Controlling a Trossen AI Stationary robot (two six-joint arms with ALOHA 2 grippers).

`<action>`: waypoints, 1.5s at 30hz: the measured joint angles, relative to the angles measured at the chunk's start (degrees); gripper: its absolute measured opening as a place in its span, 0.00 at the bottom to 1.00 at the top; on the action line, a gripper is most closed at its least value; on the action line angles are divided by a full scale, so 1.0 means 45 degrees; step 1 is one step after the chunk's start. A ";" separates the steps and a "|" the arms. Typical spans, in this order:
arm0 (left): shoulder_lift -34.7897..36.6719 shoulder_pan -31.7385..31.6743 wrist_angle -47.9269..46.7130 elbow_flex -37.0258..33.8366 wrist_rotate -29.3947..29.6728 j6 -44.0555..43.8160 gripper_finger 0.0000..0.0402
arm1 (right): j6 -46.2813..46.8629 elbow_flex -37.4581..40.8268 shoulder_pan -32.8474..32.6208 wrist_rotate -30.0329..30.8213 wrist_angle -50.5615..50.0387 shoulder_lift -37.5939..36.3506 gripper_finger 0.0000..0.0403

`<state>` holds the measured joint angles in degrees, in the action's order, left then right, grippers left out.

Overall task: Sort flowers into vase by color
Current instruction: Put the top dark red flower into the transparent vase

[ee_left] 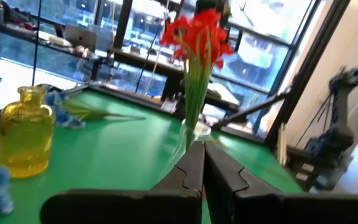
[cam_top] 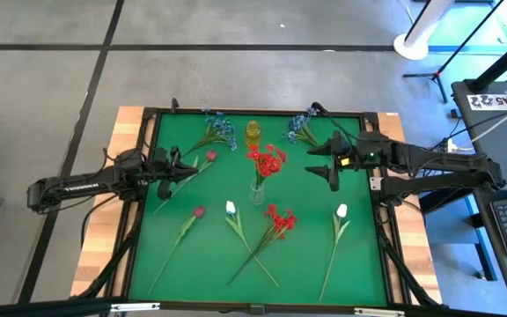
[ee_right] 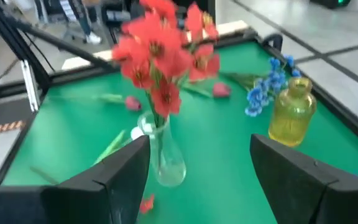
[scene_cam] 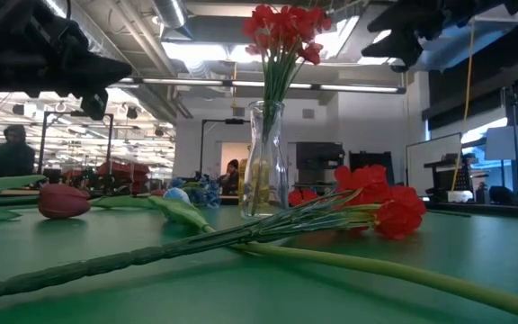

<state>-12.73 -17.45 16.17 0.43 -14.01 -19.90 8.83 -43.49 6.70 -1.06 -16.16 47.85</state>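
A clear glass vase (cam_top: 256, 192) stands mid-table with a red clustered flower (cam_top: 267, 161) upright in it, stem down the neck; the same vase shows in the low view (scene_cam: 265, 162). A yellow vase (cam_top: 253, 133) stands behind it. Flat on the green mat lie another red cluster (cam_top: 280, 218), two rosebuds (cam_top: 209, 157) (cam_top: 198, 212), two white buds (cam_top: 231, 209) (cam_top: 341, 210) and two blue sprigs (cam_top: 221, 130) (cam_top: 302, 130). My left gripper (cam_top: 183, 165) hovers shut to the left of the clear vase, above a rosebud's stem. My right gripper (cam_top: 322, 165) hovers open to its right.
A raised dark frame (cam_top: 143, 202) borders the mat on all sides. Long stems (scene_cam: 241, 236) cross the near half of the mat. Bare mat lies between the clear vase and each gripper. People and equipment stand in the room beyond the far edge.
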 joint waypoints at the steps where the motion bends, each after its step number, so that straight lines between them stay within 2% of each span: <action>1: 0.0000 0.0003 0.0167 0.0003 0.0006 -0.0180 0.00 | 0.0011 0.0034 0.0000 -0.0005 -0.0078 0.0014 0.68; 6: 0.0000 0.0000 0.0994 -0.0001 0.0177 -0.1213 0.00 | -0.0059 0.0494 0.0000 -0.0026 -0.0012 0.0103 0.68; 10: -0.0003 0.0004 0.1087 0.0210 0.0199 -0.1198 0.00 | -0.0348 0.1020 0.0005 -0.0335 0.0594 0.0005 0.68; 13: 0.0005 0.0004 0.0617 0.0932 0.0212 -0.0792 0.00 | -0.0351 0.1096 0.0005 -0.0335 0.0809 -0.0009 0.68; 17: -0.0224 0.0009 -0.1804 0.2654 0.0771 -0.0031 0.00 | -0.0357 0.1113 0.0010 -0.0335 0.0954 0.0000 0.68; 22: -0.1340 0.0009 -0.6204 0.5318 0.3303 0.0193 0.00 | -0.0365 0.1113 0.0015 -0.0335 0.1309 0.0000 0.68; 25: -0.2403 0.0009 -0.9078 0.6809 0.4362 -0.0020 0.00 | -0.0367 0.1113 0.0015 -0.0335 0.1230 -0.0003 0.68; 32: -0.4964 0.0230 -1.3151 0.8103 0.4464 -0.1882 0.00 | -0.0362 0.1113 0.0015 -0.0230 0.1180 0.0000 0.68; 35: -0.5931 0.0515 -1.4253 0.8080 0.4399 -0.2375 0.00 | -0.0362 0.1113 0.0010 -0.0223 0.1164 0.0000 0.68; 40: -0.7315 0.1234 -1.4360 0.7883 0.4223 -0.3072 0.01 | -0.0358 0.1113 0.0010 -0.0214 0.1164 0.0000 0.68; 45: -0.8638 0.1964 -1.4267 0.7868 0.4811 -0.3127 0.13 | -0.0262 0.1113 0.0005 -0.0209 0.1109 0.0000 0.68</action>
<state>-51.60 -8.61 -48.03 35.83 7.64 -33.97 7.65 -38.48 6.72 -2.00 -11.17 47.86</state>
